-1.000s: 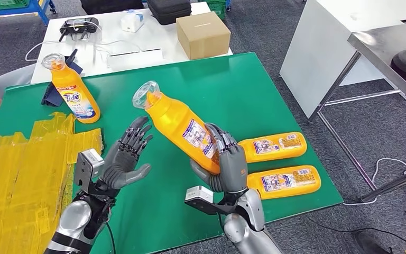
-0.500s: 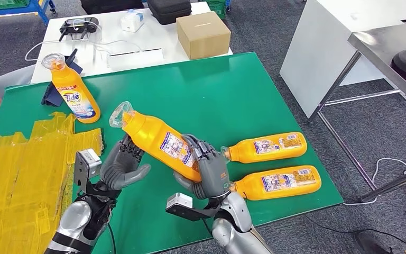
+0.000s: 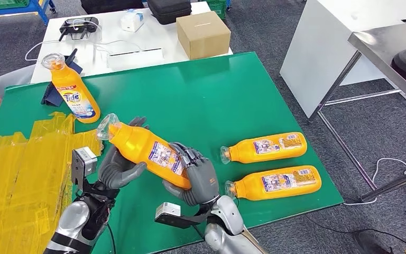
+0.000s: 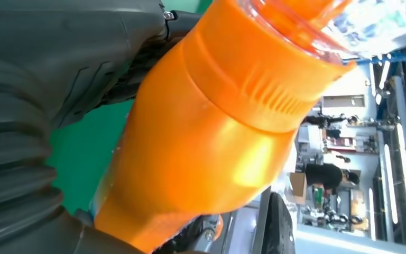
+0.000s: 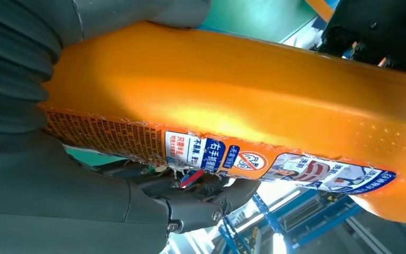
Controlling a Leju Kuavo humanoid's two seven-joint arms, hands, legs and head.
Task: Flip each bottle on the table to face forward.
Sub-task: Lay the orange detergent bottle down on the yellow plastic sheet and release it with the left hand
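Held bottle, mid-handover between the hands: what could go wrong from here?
1. The bottle hangs tilted above the table, the right robot hand at its base and the left robot hand under its neck; an early release could drop it.
2. Its back label faces up, so it could land unflipped.
3. A fall could knock the two lying bottles.

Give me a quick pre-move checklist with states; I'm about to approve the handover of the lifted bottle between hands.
1. Right hand grips the held bottle at its base end: ok.
2. Left hand cups under its neck end: ok.
3. Left hand's grip secure: not ok.
4. Label side toward camera is the small-print one: not ok.
5. Bare green table beneath for set-down: ok.
6. Two lying bottles apart from hands: ok.
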